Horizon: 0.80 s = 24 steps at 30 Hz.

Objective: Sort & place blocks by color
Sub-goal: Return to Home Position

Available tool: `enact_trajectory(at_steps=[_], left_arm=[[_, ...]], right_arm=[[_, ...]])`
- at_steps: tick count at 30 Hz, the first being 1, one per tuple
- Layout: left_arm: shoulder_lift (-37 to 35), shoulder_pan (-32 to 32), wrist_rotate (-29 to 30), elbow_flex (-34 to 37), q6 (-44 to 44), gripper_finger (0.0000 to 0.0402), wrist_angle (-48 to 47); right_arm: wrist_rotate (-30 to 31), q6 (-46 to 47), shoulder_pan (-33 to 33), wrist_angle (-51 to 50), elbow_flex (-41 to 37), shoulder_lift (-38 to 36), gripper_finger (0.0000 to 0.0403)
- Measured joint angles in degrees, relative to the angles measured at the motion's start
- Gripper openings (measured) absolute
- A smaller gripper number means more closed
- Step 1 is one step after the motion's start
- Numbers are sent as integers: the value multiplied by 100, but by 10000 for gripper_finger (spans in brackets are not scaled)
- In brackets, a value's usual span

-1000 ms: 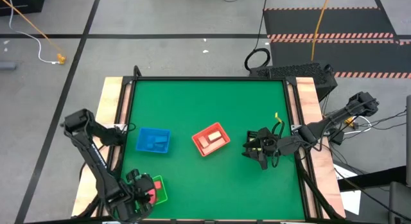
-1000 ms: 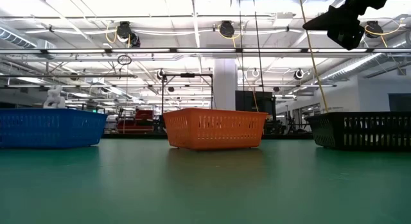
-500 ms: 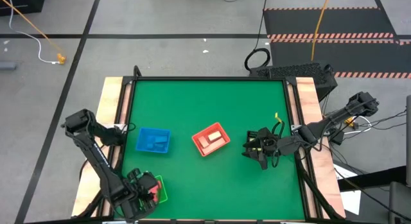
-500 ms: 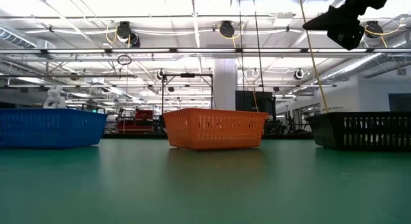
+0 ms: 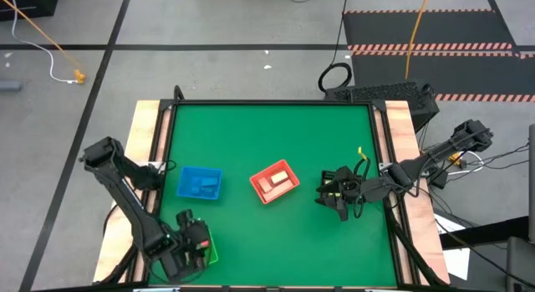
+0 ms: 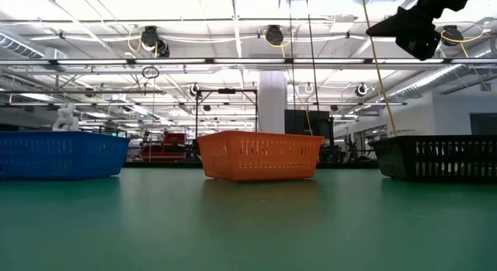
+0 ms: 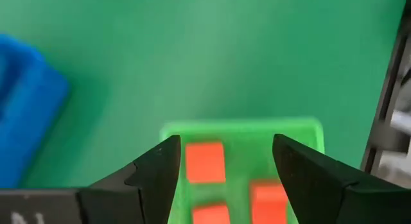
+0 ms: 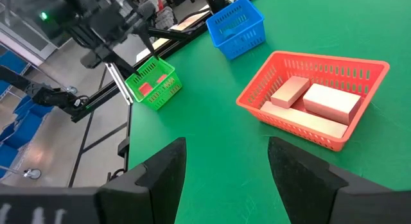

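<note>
My left gripper [image 5: 191, 242] hangs open above the green tray [image 7: 244, 126] at the table's near left corner. Red blocks [image 7: 205, 163] lie on that tray's floor; they also show in the right wrist view [image 8: 146, 88]. Pale tan blocks [image 8: 331, 102] rest in the red tray [image 5: 274, 181] at mid table. The blue tray [image 5: 200, 183] stands left of it. My right gripper [image 5: 334, 196] waits open, right of the red tray, above the black tray [image 6: 435, 158], which it hides in the high view.
The blue tray [image 6: 58, 154], red tray [image 6: 258, 154] and black tray stand in a row across the green mat. The table's raised dark frame and wooden side strips [image 5: 144, 141] border the mat. Bare mat [image 5: 267, 133] stretches toward the far edge.
My left gripper has shifted a little toward the table's right edge, and now covers more of the green tray than before. The right arm and all trays have kept still.
</note>
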<state>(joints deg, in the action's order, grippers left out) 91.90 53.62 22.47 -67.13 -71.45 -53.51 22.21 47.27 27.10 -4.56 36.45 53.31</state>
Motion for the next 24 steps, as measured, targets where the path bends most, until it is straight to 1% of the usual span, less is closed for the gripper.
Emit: enact_trajectory(at_steps=[1, 3, 9, 10, 13, 17, 20, 24], left_arm=[[-93, -61, 104, 0, 107, 250, 1], [-324, -192, 363, 0, 588, 250, 2], [-1145, -600, 1312, 0, 2836, 256, 155], [-1267, -667, 1447, 0, 2979, 259, 237], [-1645, -898, 1742, 0, 3004, 267, 303], [-2248, -1423, 1816, 32, 3439, 274, 115], [-2767, -1930, 1802, 106, 3731, 278, -9], [-3445, -2624, 1535, 305, 4117, 280, 52]], right_arm=[[0, 0, -1, 0, 0, 1, 210], [1, 0, -1, 0, 0, 1, 210], [-1, 0, 0, 0, 0, -1, 210], [-1, 0, 1, 0, 0, 1, 210], [-1, 0, -1, 0, 0, 1, 210], [1, 0, 1, -1, 0, 1, 210], [-1, 0, -1, -1, 0, -1, 210], [1, 0, -1, -2, 0, 1, 210]])
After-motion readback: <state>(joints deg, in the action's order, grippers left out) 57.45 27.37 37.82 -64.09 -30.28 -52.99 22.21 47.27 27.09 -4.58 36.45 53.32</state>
